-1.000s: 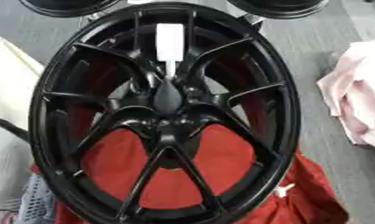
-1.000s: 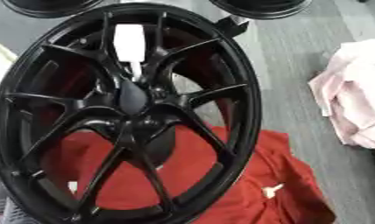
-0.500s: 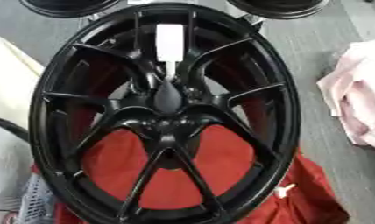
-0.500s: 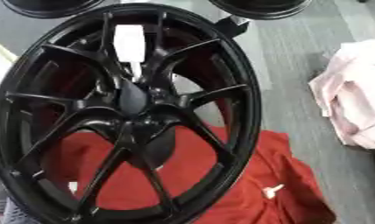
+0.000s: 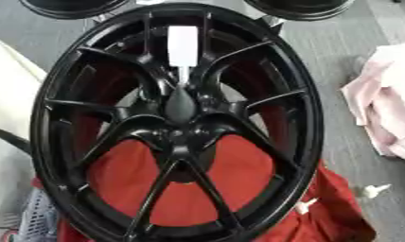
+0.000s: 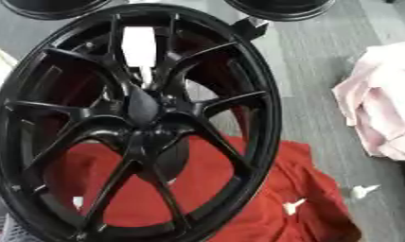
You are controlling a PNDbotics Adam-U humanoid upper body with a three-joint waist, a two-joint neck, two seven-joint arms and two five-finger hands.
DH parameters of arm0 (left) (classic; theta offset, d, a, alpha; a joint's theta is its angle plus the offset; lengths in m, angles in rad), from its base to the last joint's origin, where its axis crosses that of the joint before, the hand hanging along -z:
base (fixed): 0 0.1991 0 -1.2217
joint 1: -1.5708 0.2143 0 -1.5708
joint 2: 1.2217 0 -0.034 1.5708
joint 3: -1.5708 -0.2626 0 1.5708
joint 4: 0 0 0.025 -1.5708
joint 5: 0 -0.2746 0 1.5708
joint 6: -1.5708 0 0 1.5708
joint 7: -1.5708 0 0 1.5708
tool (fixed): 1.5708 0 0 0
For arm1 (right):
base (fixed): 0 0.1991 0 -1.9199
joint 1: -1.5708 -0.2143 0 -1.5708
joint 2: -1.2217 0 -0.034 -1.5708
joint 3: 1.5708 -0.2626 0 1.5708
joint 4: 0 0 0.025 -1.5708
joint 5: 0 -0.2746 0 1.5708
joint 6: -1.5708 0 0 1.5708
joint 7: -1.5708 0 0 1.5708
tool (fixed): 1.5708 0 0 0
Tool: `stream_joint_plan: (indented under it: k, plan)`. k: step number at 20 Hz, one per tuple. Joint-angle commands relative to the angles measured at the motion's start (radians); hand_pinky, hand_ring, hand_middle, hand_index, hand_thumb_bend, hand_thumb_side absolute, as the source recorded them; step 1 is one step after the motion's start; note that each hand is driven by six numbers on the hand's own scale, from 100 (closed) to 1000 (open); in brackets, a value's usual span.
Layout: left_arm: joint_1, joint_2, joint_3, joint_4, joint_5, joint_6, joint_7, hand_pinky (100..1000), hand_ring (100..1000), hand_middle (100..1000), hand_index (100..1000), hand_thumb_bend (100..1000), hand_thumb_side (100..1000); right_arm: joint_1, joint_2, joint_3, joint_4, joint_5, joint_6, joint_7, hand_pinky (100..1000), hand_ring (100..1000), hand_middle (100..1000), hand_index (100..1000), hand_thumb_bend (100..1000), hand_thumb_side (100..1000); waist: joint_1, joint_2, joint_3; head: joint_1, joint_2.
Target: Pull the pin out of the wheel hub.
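Note:
A large black spoked wheel (image 5: 177,125) fills the middle of both views, lying over a red cloth (image 5: 231,165). A white flat-headed pin (image 5: 182,45) with a thin stem stands between the upper spokes and runs down toward the dark hub (image 5: 181,106) at the centre. The same pin (image 6: 139,47) shows in the right eye view. Neither of my hands appears in either view.
A pink cloth (image 5: 388,108) lies on the grey surface to the right. A cream cloth (image 5: 7,118) lies to the left. Two black round objects (image 5: 73,5) (image 5: 309,7) sit at the far edge. Small white scraps (image 5: 373,190) lie at the lower right.

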Motion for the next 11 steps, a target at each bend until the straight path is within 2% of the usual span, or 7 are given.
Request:
stream_joint_plan:
  k: [1, 6, 8, 11]
  plan:
    - [-0.005, 0.009, 0.008, -0.020, -0.001, 0.000, 0.000, 845, 702, 625, 843, 100, 804, -0.011, -0.021, -0.011, -0.074, -0.056, -0.039, -0.082, 838, 814, 698, 732, 100, 471, -0.004, -0.029, -0.002, 0.000, -0.014]
    - [-0.007, 0.006, 0.005, -0.020, 0.000, -0.001, -0.004, 846, 702, 625, 843, 100, 803, -0.019, -0.007, 0.036, -0.217, -0.148, -0.150, -0.193, 832, 771, 641, 685, 100, 529, -0.003, -0.029, 0.002, -0.003, -0.016]
    - [-0.008, 0.005, 0.004, -0.020, 0.001, -0.001, -0.005, 846, 701, 625, 843, 100, 803, -0.024, 0.002, 0.060, -0.274, -0.184, -0.187, -0.209, 832, 761, 626, 672, 100, 540, -0.004, -0.029, 0.005, -0.005, -0.016]
    - [-0.009, 0.003, 0.003, -0.020, 0.002, -0.002, -0.007, 846, 701, 625, 843, 100, 803, -0.047, 0.008, 0.092, -0.297, -0.238, -0.265, -0.209, 829, 748, 611, 656, 100, 560, -0.004, -0.029, 0.010, -0.008, -0.014]
